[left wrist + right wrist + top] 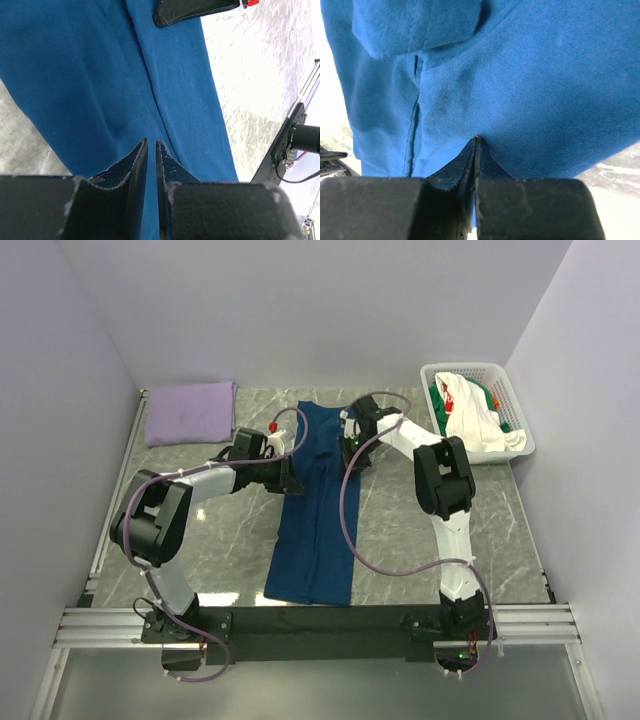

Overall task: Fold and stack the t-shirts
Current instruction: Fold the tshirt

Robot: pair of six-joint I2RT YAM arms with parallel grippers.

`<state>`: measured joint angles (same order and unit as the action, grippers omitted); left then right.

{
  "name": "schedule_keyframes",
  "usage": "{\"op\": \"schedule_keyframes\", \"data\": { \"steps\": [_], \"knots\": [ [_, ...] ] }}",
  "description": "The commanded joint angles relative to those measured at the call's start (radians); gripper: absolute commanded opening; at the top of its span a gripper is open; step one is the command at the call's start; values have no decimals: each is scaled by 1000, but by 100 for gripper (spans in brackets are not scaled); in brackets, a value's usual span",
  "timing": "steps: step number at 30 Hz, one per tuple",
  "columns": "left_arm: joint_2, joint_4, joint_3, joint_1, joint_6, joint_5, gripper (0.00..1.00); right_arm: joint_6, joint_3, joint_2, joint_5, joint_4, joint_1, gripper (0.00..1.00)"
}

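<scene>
The dark navy-blue t-shirt [315, 530] lies down the middle of the table as a long narrow strip, folded lengthwise. My left gripper [292, 468] sits at its left edge, about a third of the way down from the far end. In the left wrist view its jaws [151, 141] stand a sliver apart with blue cloth [90, 75] between them. My right gripper [349, 450] is opposite at the right edge; its tips [477, 137] are pressed together on a pinch of the blue fabric [545, 75]. A pale lavender t-shirt [190, 412] lies folded at the far left.
A white lattice basket [470, 367] stands at the far right corner, holding a white t-shirt [475, 425] and a green one [440, 400] with red-orange bits. Walls close in the table on three sides. A metal rail [320, 615] runs along the near edge.
</scene>
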<state>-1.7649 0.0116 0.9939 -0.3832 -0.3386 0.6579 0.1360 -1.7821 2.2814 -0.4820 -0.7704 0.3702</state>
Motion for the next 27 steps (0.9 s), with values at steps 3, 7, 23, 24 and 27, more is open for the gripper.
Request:
{"op": "schedule_keyframes", "data": {
  "steps": [3, 7, 23, 24, 27],
  "knots": [
    [-16, -67, 34, -6, -30, 11, 18, 2, -97, 70, 140, -53, -2, 2],
    [-48, -90, 29, -6, -63, 5, 18, -21, -332, 189, 167, -104, -1, 4],
    [-315, -62, 265, -5, -131, 35, 14, -156, -596, 244, 401, 5, -8, 20],
    [-309, -64, 284, -5, -132, 54, 15, -173, -591, 209, 396, 3, -8, 23],
    [-198, -88, 253, -5, -90, 89, 20, -220, -454, 45, 372, 25, -8, 39]
  ]
}}
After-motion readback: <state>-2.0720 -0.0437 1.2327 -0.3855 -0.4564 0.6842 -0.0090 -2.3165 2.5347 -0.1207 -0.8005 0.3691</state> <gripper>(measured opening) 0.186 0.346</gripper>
